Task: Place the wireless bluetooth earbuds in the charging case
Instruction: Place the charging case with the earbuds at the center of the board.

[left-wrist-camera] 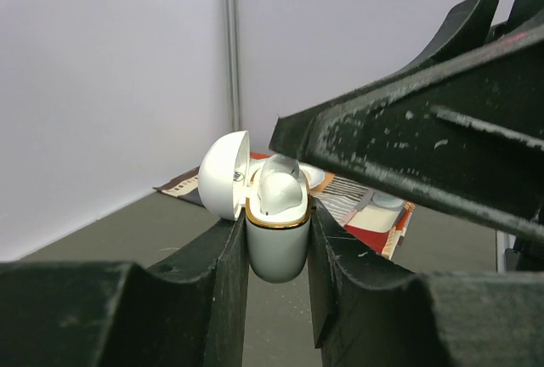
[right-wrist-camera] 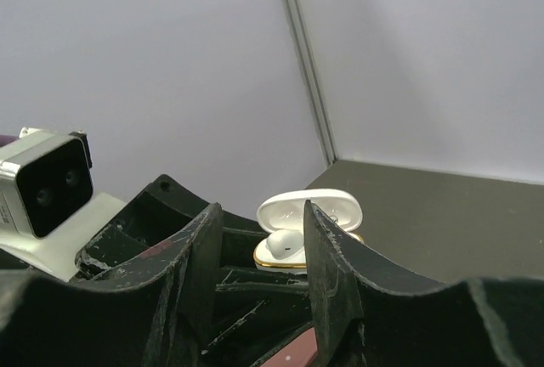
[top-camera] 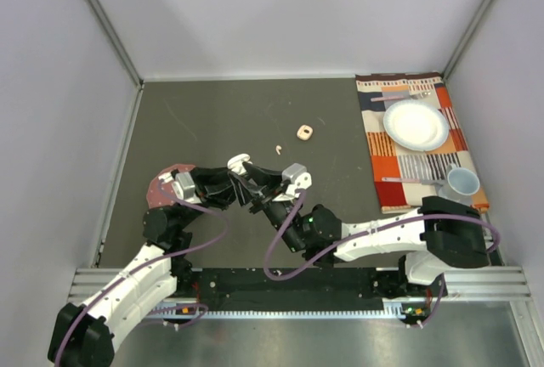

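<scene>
A white charging case (left-wrist-camera: 277,248) with a gold rim is pinched upright between the fingers of my left gripper (left-wrist-camera: 276,224), its lid (left-wrist-camera: 223,176) hinged open to the left. One white earbud (left-wrist-camera: 281,190) sits in the case with its rounded top showing. My right gripper (right-wrist-camera: 259,218) hovers close over the case (right-wrist-camera: 299,214), jaws apart with nothing between them; one of its fingers (left-wrist-camera: 416,129) crosses the left wrist view. In the top view both grippers meet at the case (top-camera: 240,161). A pale peach earbud (top-camera: 278,148) lies on the table beyond them.
A small peach case (top-camera: 304,132) lies near the loose earbud. At the right, a striped placemat (top-camera: 387,167) carries a white plate (top-camera: 416,124), a cup (top-camera: 463,183) and cutlery. A reddish disc (top-camera: 160,187) sits under the left arm. Walls enclose the table.
</scene>
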`<action>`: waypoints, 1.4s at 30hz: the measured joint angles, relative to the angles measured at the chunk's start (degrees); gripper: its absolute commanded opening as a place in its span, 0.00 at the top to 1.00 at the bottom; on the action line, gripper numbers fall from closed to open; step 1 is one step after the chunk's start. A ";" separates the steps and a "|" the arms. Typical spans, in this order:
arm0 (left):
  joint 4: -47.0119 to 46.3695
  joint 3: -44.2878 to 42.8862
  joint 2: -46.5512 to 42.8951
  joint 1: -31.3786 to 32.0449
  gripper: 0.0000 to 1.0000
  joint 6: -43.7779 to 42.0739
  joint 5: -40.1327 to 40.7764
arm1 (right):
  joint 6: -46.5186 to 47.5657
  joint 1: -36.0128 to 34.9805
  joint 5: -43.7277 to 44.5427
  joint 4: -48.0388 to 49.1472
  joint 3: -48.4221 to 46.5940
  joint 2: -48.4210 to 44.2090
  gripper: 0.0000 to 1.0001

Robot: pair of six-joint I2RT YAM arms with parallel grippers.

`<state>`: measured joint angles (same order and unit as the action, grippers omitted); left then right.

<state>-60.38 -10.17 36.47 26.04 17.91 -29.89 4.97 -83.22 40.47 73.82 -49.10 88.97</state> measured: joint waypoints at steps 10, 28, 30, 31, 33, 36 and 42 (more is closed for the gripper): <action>0.46 0.00 -0.59 0.00 1.00 -1.64 0.70 | 1.51 0.04 -3.56 -0.22 2.29 -9.27 0.39; 5.20 -0.37 -1.11 0.00 1.00 -4.90 0.35 | -3.63 8.52 4.98 -17.84 2.69 -21.18 0.12; 5.70 -1.05 -0.85 0.00 1.00 -5.51 0.31 | -9.84 12.96 4.33 -26.60 1.18 -23.12 0.12; 5.75 -1.46 -0.61 0.00 1.00 -5.77 0.24 | -12.50 15.13 3.91 -30.05 0.04 -23.43 0.11; 5.86 -2.84 0.09 0.00 1.00 -6.58 -0.55 | -19.37 20.96 0.94 -40.35 -4.11 -23.69 0.09; 6.01 -4.52 0.85 0.00 1.00 -7.85 -0.70 | -28.50 29.24 -4.96 -54.12 -11.15 -23.45 0.06; 3.89 -5.88 2.93 0.00 1.00 -8.90 -0.28 | -36.37 36.54 -16.61 -68.78 -18.73 -21.44 0.05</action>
<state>-56.49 -16.05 39.40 26.04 9.02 -30.17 -31.40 -46.68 23.86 5.04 -67.83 67.53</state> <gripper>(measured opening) 0.337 0.940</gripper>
